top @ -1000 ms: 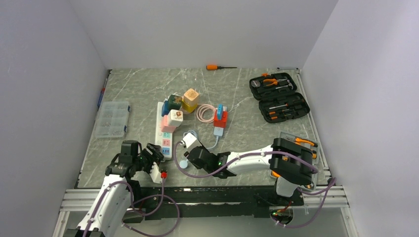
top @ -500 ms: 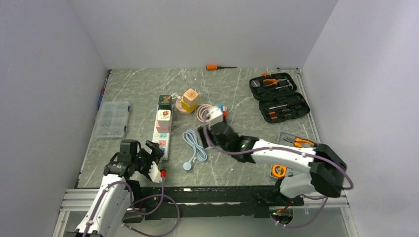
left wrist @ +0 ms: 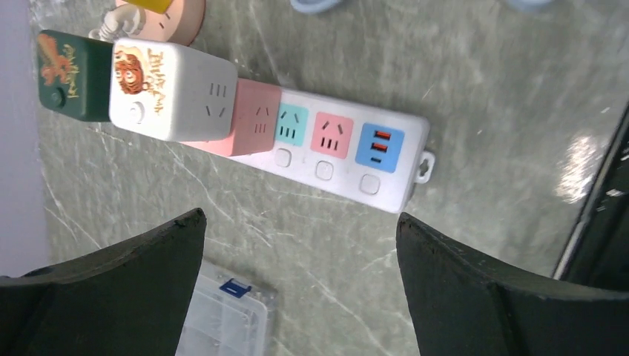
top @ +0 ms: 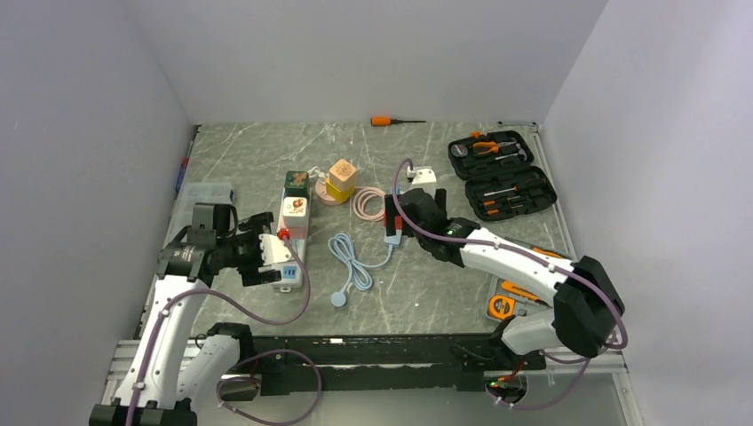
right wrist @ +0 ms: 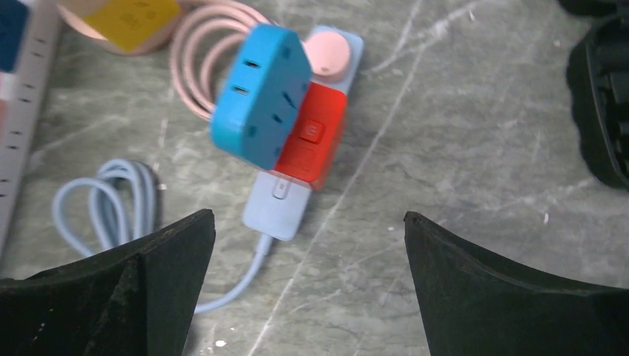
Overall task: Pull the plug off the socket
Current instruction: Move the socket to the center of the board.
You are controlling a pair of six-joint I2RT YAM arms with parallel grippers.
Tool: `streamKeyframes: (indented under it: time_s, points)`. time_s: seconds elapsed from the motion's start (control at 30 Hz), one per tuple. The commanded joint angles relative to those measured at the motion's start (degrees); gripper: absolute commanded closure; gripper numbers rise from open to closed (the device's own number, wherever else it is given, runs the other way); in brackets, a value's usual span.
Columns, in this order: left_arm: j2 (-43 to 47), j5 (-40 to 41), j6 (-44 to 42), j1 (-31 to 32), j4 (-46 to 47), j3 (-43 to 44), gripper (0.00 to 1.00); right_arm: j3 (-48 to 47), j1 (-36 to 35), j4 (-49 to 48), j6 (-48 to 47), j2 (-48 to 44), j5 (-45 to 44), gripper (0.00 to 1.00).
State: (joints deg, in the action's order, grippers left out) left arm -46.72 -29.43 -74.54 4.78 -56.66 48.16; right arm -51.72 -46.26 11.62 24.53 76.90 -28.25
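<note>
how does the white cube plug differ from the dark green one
The white cube plug shows outlet slots on one side; the dark green cube plug shows none in view. Along the power strip, the white one sits nearer the free outlets; the green one lies beyond it. Both carry an orange cartoon print.

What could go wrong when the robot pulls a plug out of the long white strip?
Neither gripper holds the power strip down, so it may lift with the white cube plug. The green cube plug sits right beside the white one, so the open left gripper might catch both. The right gripper hovers over a blue plug on a different small red strip.
</note>
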Motion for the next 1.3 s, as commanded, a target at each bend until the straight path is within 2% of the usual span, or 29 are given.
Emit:
streamKeyframes:
  time_s: [0.0, 0.13, 0.23, 0.33, 0.5, 0.57, 0.63, 0.73, 0.9, 1.1, 1.27]
  points:
    - [3.31, -7.03, 14.34, -0.04, -5.52, 5.03, 0.01, -0.17, 1.93, 1.15, 3.37, 0.63, -0.74, 0.00]
    - [5.28, -10.48, 23.45, 0.63, -1.97, 7.62, 0.01, 1.80, 4.90, -0.99, 4.32, -1.34, 2.87, 0.00]
    - [2.70, -8.77, 31.76, 3.17, 1.36, 9.81, 0.01, 2.37, 7.35, -1.54, 4.62, -2.26, 5.87, 0.00]
    - [-4.37, -3.17, 39.86, 8.69, 2.14, 14.56, 0.01, 2.07, 9.70, -2.04, 4.65, -2.35, 8.14, 0.00]
    - [-22.44, 11.06, 46.80, 22.17, -2.50, 28.49, 0.01, 0.05, 15.28, -2.05, 6.25, -1.15, 12.85, 0.00]
    - [-27.39, 11.92, 49.08, 24.77, -2.25, 33.71, 0.01, -0.61, 17.65, -2.59, 7.43, -0.29, 15.17, 0.00]
    - [-30.30, 10.94, 51.37, 26.48, 0.84, 35.30, 0.01, -1.90, 20.00, -2.74, 8.44, 1.32, 16.64, 0.01]
    - [-32.67, 9.65, 54.21, 29.11, 7.71, 34.30, 0.01, -4.54, 22.86, -2.45, 9.55, 4.75, 17.79, 0.02]
    - [-37.28, 9.65, 57.88, 32.73, 13.22, 31.14, 0.01, -10.10, 25.20, -2.23, 9.94, 13.90, 19.17, 0.07]
    - [-39.83, 11.07, 63.66, 33.25, 19.46, 26.59, 0.01, -17.29, 25.41, -1.83, 8.97, 24.67, 20.52, 0.14]
    - [-40.59, 9.86, 69.01, 33.24, 26.47, 22.90, 0.01, -18.42, 25.35, -2.32, 9.15, 27.53, 22.33, 0.19]
